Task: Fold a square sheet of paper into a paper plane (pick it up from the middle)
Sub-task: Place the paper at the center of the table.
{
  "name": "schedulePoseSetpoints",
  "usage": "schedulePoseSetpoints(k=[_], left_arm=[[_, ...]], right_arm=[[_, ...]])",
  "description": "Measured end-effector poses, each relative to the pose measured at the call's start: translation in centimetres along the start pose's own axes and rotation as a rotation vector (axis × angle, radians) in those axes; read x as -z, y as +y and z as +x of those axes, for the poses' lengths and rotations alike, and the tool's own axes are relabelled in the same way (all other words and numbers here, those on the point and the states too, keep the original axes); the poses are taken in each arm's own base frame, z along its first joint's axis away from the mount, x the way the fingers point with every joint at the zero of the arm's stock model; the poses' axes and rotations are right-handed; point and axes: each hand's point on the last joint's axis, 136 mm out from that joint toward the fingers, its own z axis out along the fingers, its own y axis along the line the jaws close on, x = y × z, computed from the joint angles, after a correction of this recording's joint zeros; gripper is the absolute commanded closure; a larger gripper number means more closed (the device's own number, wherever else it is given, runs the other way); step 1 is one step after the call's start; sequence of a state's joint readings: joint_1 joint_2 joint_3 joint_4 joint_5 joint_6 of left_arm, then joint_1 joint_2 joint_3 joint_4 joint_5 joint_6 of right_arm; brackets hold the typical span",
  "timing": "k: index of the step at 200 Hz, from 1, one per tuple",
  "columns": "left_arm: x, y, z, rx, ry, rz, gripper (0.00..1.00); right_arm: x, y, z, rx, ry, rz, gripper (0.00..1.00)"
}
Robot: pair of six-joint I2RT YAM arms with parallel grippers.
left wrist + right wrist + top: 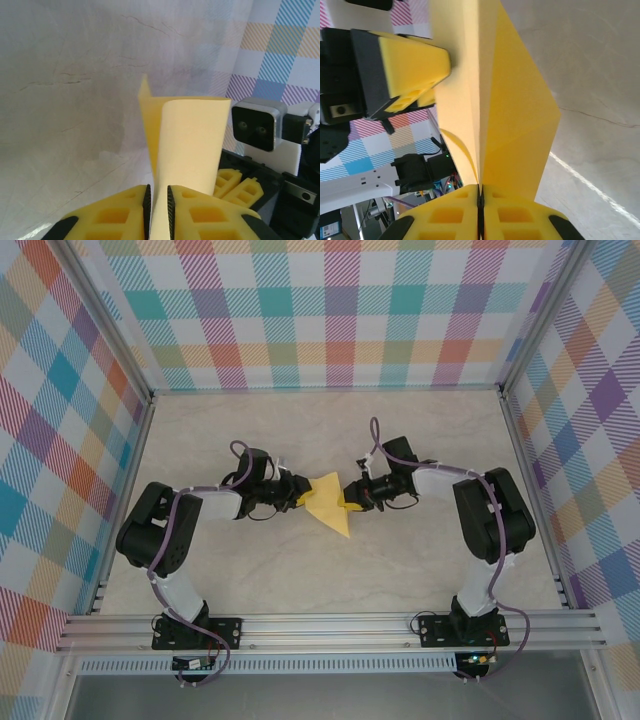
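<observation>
Near edge, bottom of the top view: aluminium rail (330, 632) carrying the left arm base (195, 628) and the right arm base (455, 625). The strip of surface (330, 580) between the rail and the work is bare and gives open room.

Mid-frame, both arms bend inward, so the two sets of fingers face each other across the yellow paper (328, 502).
- The left gripper (300, 490) is on the paper's left edge and the right gripper (350, 498) is on its right edge.
- The paper is folded and sits between them near the centre of the surface.
- Its long corner points lower right. I can't tell whether that tip touches the surface.

Left wrist view:
- The fingers (115, 217) are closing on the paper, which runs up through the narrow slot between them.
- The sheet curls over with a rounded fold on its left and a straight top edge. A second layer peeks out behind it at upper left.
- The right arm's fingers (235, 182) are just beside the paper's lower right edge.

Right wrist view:
- The fingers (445, 217) are pressed together, grasping the paper at the seam.
- The layers fan upward, with a sharp crease up mid-frame and a free corner at right.
- A left finger (415, 55) lies against the paper's left face.

Far side: bare surface runs on past the paper to the plaid back wall (330, 320). Both arms are well apart from the plaid side panels.
</observation>
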State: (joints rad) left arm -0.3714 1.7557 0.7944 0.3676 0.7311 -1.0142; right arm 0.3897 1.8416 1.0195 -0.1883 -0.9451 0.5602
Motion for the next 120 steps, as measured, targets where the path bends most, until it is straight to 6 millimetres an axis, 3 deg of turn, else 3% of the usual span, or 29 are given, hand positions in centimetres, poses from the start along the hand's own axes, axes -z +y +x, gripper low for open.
schedulePoseSetpoints(k=[34,75,100,120], left_arm=[[-0.2,0.7,-0.3,-0.012,-0.015,-0.020,0.99],[-1.4,3.4,-0.5,0.017,-0.022,-0.083,1.00],[-2.0,4.4,-0.1,0.025,-0.017,-0.114,1.00],[-2.2,4.6,0.2,0.022,-0.018,-0.131,1.00]], right_arm=[[-0.8,-1.9,-0.4,-0.034,0.011,0.037,0.79],[-0.7,-4.6,-0.5,-0.073,-0.021,0.160,0.60],[0.5,-5.9,-0.7,-0.072,-0.083,0.287,0.51],[2.2,-5.0,-0.3,-0.019,-0.151,0.342,0.48]])
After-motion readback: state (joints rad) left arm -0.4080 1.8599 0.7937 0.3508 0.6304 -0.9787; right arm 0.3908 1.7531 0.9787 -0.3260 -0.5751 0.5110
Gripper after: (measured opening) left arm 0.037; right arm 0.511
